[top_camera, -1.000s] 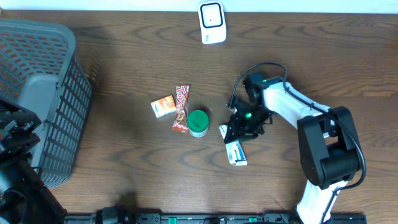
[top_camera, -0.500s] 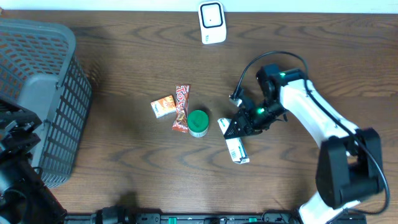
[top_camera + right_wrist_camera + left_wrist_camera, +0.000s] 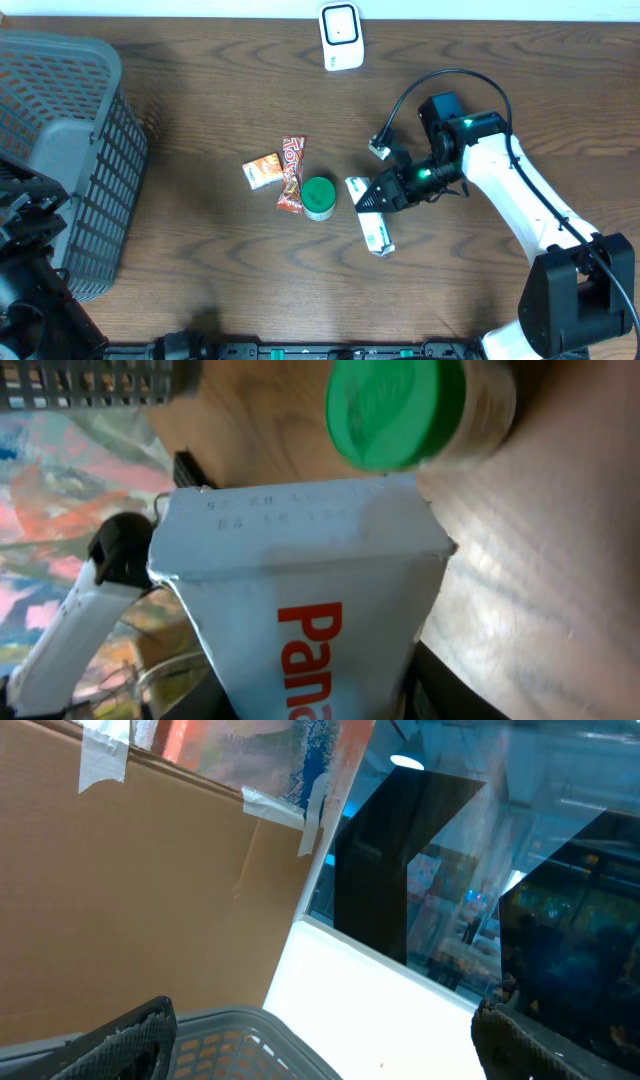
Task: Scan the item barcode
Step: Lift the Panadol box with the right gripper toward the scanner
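Carton (image 3: pixel 378 235), white with red lettering, sits clamped in the right hand (image 3: pixel 372 197), whose fingers are closed partway onto it. Seen from overhead, the carton lies across the fingertips: a short end shows on the far side of the hand, and the longer part slants out on the near side, toward the front edge of the surface (image 3: pixel 200 270). Whether that free end touches the wood I cannot tell. In the right wrist view the carton fills the space between the fingers, a printed code along its top edge.

Just ahead of the fingertips stands a green-lidded jar (image 3: pixel 319 197), near the carton's gripped part but apart from it. Beyond the jar from the hand lie a red snack bar (image 3: pixel 291 174) and an orange packet (image 3: pixel 262 171), side by side. The scanner (image 3: pixel 341 37), a small white unit, stands well apart from the hand, off to its side at the far edge of the surface.

The left hand (image 3: pixel 325 1038) is spread wide and holds nothing; the rim of a grey basket (image 3: pixel 240 1020) shows between its fingers, far from the carton
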